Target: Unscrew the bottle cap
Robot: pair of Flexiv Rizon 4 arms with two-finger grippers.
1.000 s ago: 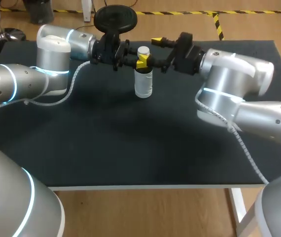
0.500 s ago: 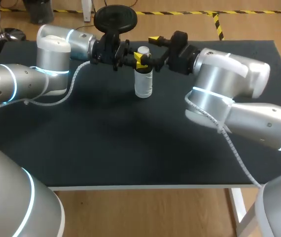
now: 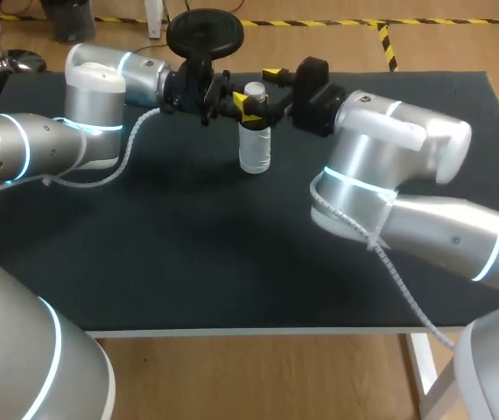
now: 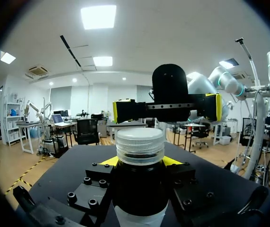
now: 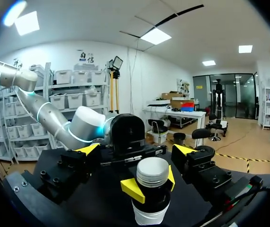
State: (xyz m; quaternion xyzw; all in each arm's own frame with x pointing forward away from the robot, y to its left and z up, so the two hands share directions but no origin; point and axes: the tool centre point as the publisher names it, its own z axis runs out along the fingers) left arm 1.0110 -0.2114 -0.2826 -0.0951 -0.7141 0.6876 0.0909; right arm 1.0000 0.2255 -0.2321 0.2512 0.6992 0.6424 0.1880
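Observation:
A small bottle (image 3: 255, 144) with a ribbed white cap (image 3: 255, 90) stands upright near the table's far side. My left gripper (image 3: 236, 107) comes in from the left and is shut on the bottle just under the cap; in its wrist view the yellow fingertips (image 4: 173, 161) press the dark neck (image 4: 139, 184) from both sides. My right gripper (image 5: 136, 150) is open, its yellow fingertips (image 5: 184, 150) standing wide on either side of the cap (image 5: 152, 172) without touching it. From the left wrist view the right gripper (image 4: 166, 109) shows just behind the cap (image 4: 139, 144).
The black table top (image 3: 188, 245) spreads broadly in front of the bottle, down to the front edge (image 3: 249, 331). Both arms meet at the bottle from opposite sides, close to the far edge.
My right arm has moved left toward the bottle, bringing its open fingers up around the cap. The left gripper and the bottle have stayed where they were.

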